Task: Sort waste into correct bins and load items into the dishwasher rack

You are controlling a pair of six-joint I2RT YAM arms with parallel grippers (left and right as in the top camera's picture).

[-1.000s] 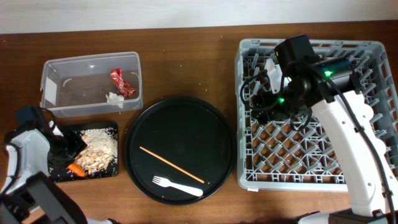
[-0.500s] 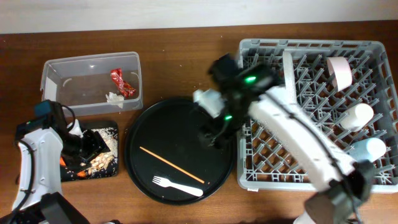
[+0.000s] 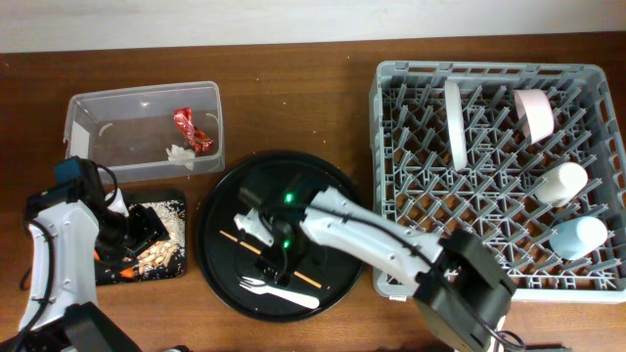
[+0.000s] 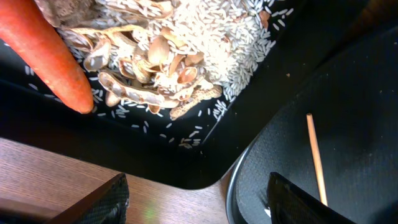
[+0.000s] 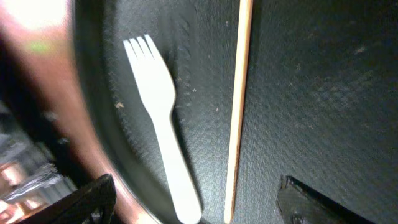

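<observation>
The right gripper [image 5: 196, 190] hangs low over the round black tray [image 3: 323, 191], its fingers [image 5: 81, 202] spread wide and holding nothing. Beneath it lie the chopstick [image 5: 239, 106] and the fork [image 5: 165, 124], side by side and close at their lower ends. The likely trouble is that closeness: a closing pinch could catch both pieces, or nudge the fork away. The chopstick is also thin and flat on the tray, so the fingers may skid over it or roll it aside. The left gripper [image 4: 196, 186] hovers with its fingers apart and empty over the flat black tray [image 4: 186, 168], where the carrot [image 4: 50, 50] and crumbs [image 4: 180, 50] lie. No writing can be read; the red wrapper [image 3: 193, 129] in the clear tub [image 3: 73, 117] is too small to make out.
</observation>
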